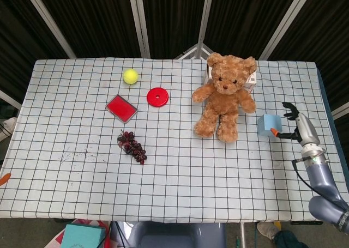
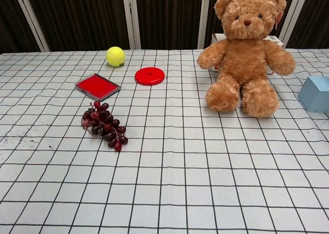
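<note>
My right hand [image 1: 297, 122] hovers at the table's right side, just right of a light blue cube [image 1: 268, 124], fingers spread and nothing in them. Its orange-tipped thumb reaches toward the cube's lower right corner; whether they touch I cannot tell. The chest view shows the cube [image 2: 314, 92] at its right edge but no hand. Of my left hand only an orange tip [image 1: 4, 177] shows at the far left edge of the head view. A brown teddy bear [image 1: 224, 97] sits left of the cube.
On the checked tablecloth [image 1: 180, 171] lie a yellow ball [image 1: 130, 76], a red disc [image 1: 157, 97], a flat red box [image 1: 121, 107] and a bunch of dark grapes [image 1: 132, 146]. A white box [image 1: 252, 80] stands behind the bear.
</note>
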